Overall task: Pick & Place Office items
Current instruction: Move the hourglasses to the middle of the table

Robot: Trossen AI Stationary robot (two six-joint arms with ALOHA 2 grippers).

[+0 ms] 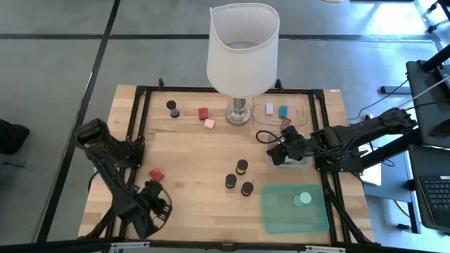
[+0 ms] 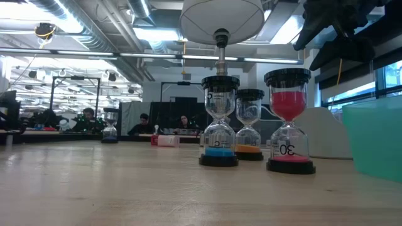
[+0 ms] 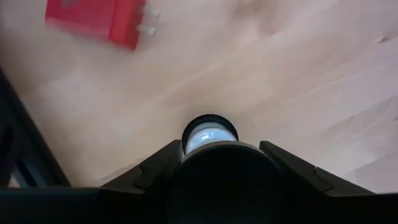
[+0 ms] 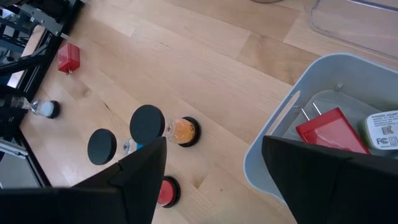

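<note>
We see left claw (image 3: 211, 163) clamped on small hourglass (image 3: 209, 134) near red block (image 3: 93, 18) on tabletop (image 1: 190, 161); right claw (image 4: 214, 180) parted, empty, over grey tray (image 4: 273, 149).

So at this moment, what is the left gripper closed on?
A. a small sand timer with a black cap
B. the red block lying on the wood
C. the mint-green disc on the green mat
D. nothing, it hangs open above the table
A: in the left wrist view the left gripper has its fingers shut around a small black-capped sand timer, while the red block lies apart on the wood.
</note>
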